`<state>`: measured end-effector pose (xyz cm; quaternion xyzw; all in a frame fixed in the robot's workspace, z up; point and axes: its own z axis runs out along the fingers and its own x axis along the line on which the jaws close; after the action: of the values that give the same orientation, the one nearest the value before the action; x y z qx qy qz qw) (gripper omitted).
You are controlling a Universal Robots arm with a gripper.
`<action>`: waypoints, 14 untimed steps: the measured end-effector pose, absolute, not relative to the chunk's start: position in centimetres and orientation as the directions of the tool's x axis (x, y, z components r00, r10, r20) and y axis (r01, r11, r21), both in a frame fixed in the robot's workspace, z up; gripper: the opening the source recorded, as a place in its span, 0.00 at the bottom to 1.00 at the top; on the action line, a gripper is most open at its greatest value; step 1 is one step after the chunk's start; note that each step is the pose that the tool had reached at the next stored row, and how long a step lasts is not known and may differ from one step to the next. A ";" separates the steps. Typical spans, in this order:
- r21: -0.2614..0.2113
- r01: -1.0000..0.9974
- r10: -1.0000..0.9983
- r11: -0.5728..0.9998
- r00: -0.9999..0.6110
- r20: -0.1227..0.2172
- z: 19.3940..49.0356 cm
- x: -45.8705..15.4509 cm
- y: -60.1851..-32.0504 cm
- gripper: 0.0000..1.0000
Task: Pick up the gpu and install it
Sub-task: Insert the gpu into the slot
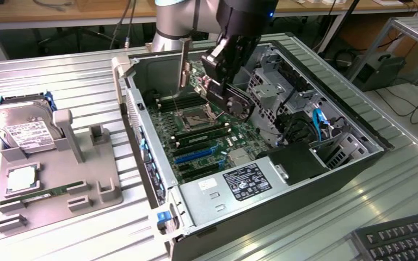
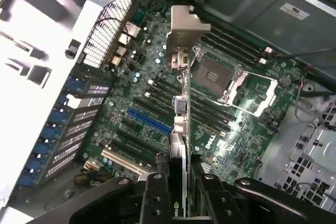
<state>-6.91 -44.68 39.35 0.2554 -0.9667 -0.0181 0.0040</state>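
My gripper is shut on the gpu, a thin dark card held on edge above the open computer case. Its silvery end bracket points up, towards the case's rear wall. In the wrist view the gpu runs edge-on away from the gripper, with one finger on each side, and its bracket is at the far end. It hangs clear above the motherboard, between the CPU socket and the blue expansion slot. The card touches no slot.
A grey fixture tray at the exterior view's left holds the hard drive, a CPU chip and a green memory stick. The power supply and drive cage crowd the case. A keyboard lies at the front right.
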 end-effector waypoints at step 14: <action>0.037 -0.723 -0.723 0.690 -0.690 -0.002 38.4 -6.9 -44.7 0.26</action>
<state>-6.92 -44.68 38.40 0.3934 -0.9192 -0.0174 0.0066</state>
